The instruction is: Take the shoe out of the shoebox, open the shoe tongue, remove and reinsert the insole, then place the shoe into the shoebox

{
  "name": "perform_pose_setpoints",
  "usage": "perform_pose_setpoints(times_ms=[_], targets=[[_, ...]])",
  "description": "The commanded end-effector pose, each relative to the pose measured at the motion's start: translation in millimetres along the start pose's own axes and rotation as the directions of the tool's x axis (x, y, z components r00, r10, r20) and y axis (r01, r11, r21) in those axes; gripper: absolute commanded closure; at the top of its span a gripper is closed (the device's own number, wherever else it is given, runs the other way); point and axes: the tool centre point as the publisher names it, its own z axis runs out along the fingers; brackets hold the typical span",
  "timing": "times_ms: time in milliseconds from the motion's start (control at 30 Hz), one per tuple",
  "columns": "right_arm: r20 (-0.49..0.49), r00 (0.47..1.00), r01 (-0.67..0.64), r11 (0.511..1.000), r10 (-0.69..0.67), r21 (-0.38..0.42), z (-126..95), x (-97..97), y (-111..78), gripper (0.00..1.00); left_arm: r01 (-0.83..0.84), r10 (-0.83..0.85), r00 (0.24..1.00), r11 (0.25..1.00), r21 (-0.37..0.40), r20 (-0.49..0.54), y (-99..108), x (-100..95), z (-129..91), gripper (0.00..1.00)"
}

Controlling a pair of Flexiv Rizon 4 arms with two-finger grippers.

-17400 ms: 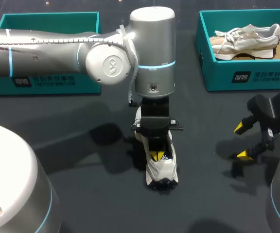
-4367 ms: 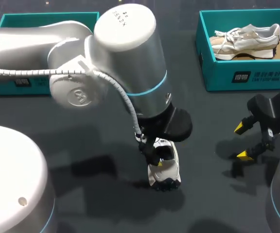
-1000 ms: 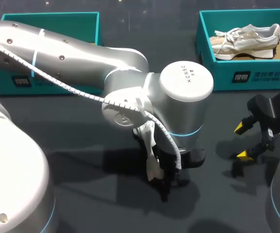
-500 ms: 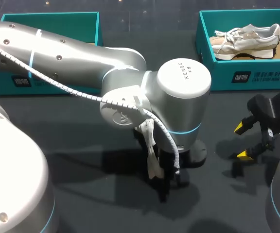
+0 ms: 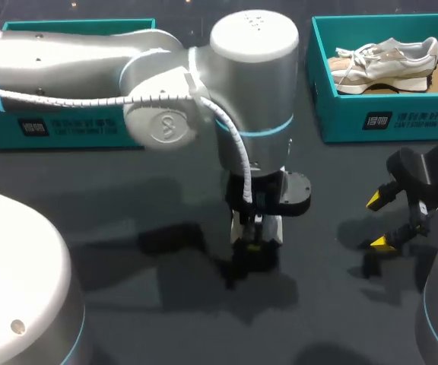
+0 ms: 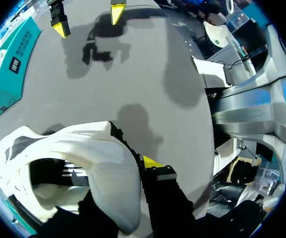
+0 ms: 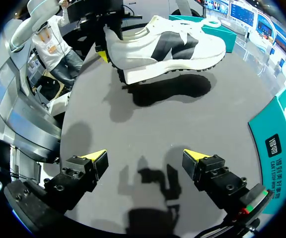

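A white shoe [image 7: 168, 47] with a dark side mark hangs above the middle of the table, with its shadow on the table below. My left gripper [image 6: 128, 168] is shut on its heel wall: one yellow fingertip [image 6: 152, 162] is outside and the other finger is hidden inside the shoe [image 6: 83, 153]. In the head view my left wrist covers most of the shoe [image 5: 239, 226], and the left gripper [image 5: 253, 245] points down. My right gripper [image 5: 379, 221] stands open at the right, nothing between its fingers, also seen as the right gripper [image 7: 145, 156] facing the shoe.
An open teal shoebox [image 5: 74, 129] stands at the back left, partly behind my left arm. A second teal shoebox [image 5: 386, 118] at the back right holds a beige shoe [image 5: 386, 65]. Bare dark table lies between the two grippers.
My left arm has swung its wrist upright and back toward the table's middle, carrying the shoe by the heel. The right arm has not moved.
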Motion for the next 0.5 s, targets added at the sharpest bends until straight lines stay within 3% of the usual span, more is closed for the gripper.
perform_pose_setpoints(times_ms=[33, 500], targets=[[0.003, 1.0, 0.0, 1.0, 0.0, 0.001, 0, 1.8, -0.2, 0.0, 0.023, -0.023, 1.0, 0.999, 0.037, 0.005, 40, -4.9, -65, 1.0], [0.003, 1.0, 0.0, 1.0, 0.0, 0.001, 0, 1.8, -0.2, 0.0, 0.035, -0.035, 0.999, 0.999, 0.011, -0.042, 94, -57.5, -133, 1.0]])
